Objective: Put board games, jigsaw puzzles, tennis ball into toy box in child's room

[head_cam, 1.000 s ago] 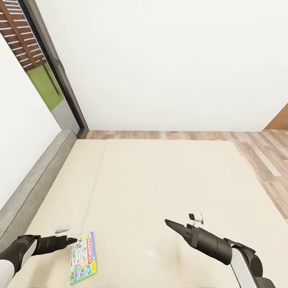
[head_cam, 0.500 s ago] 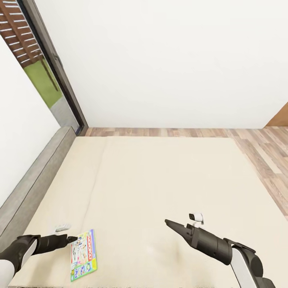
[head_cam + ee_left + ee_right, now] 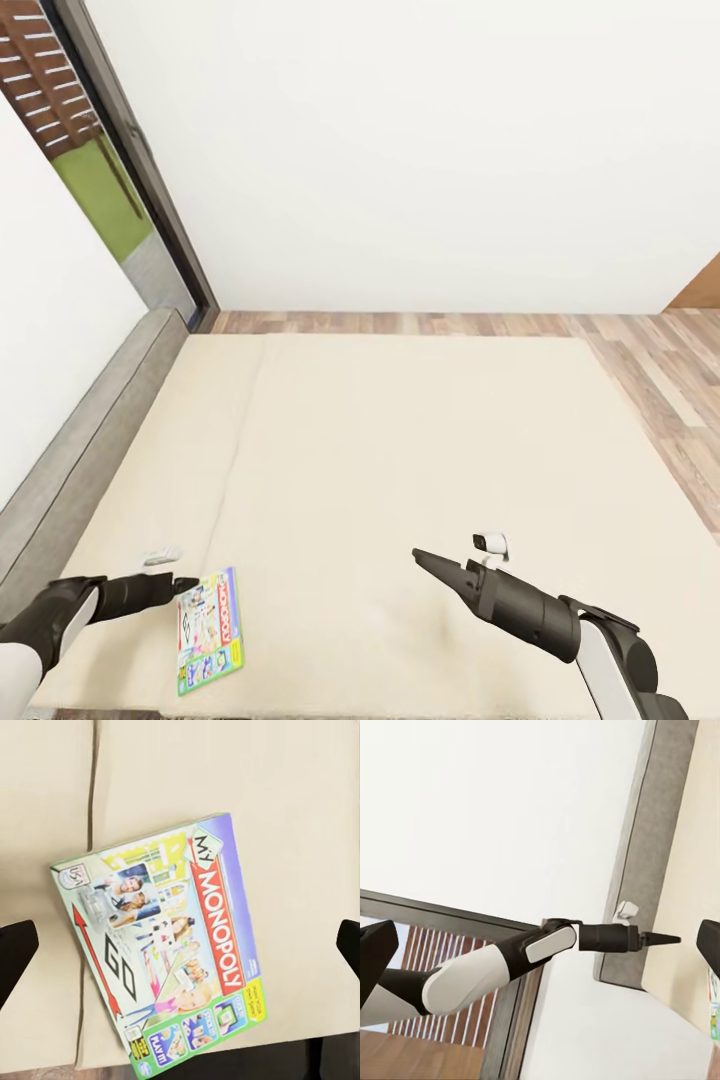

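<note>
A colourful Monopoly board game [image 3: 210, 630] lies flat on the cream bed [image 3: 400, 450], near its front left corner. My left gripper [image 3: 188, 583] hovers just left of the box's far end, above it. In the left wrist view the board game [image 3: 161, 960] lies between the spread fingertips [image 3: 15, 952], so this gripper is open and holds nothing. My right gripper [image 3: 420, 553] hangs over the bare mattress to the right of the game. Its fingertips [image 3: 709, 937] stand wide apart in the right wrist view, open and empty.
A grey headboard [image 3: 90, 450] runs along the bed's left side against the white wall. A dark-framed glass door [image 3: 130, 150] stands at the far left corner. Wooden floor [image 3: 650, 380] lies beyond the bed and to its right. My left arm [image 3: 510, 960] shows in the right wrist view.
The whole head view has shifted a little, so the bed and game sit higher in the picture and the bed's near edge shows. My right arm keeps the same stance, while my left arm has moved a little forward.
</note>
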You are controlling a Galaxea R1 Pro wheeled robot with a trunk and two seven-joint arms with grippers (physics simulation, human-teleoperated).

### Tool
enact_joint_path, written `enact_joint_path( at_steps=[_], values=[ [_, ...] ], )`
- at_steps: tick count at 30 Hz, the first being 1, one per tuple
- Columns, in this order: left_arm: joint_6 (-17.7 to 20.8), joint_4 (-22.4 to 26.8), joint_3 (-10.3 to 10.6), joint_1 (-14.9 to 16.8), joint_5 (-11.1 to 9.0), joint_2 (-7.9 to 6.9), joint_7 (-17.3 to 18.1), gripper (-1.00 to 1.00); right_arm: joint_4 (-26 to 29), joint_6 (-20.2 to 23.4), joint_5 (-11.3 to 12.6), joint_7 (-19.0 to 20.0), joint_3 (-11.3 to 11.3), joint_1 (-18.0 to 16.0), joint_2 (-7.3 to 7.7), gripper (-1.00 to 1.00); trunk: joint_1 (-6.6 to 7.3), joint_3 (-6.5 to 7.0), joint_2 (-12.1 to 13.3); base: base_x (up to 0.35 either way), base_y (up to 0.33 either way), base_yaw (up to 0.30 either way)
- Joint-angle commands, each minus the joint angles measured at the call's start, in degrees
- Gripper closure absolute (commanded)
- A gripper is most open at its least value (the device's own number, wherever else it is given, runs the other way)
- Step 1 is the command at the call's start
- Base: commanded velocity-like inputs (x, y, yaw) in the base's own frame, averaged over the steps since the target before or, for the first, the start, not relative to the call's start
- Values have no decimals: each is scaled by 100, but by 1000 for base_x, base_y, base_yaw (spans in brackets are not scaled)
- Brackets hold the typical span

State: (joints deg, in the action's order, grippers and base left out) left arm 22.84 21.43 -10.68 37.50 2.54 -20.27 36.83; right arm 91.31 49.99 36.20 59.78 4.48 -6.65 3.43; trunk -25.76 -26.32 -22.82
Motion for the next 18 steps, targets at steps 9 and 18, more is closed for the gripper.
enact_joint_path(
  at_steps=[9, 18],
  values=[
    [-5, 34, -48, 3, 27, 22, 31, -100, 5, 27, 8, 6, 0, -3, 0, -100, -2, -93, -10, 0, 0, 0],
    [-210, 23, -54, 3, 20, 96, -25, -100, 4, 27, 8, -97, -9, -3, 0, -100, -2, -178, -10, 0, 0, 0]
  ],
)
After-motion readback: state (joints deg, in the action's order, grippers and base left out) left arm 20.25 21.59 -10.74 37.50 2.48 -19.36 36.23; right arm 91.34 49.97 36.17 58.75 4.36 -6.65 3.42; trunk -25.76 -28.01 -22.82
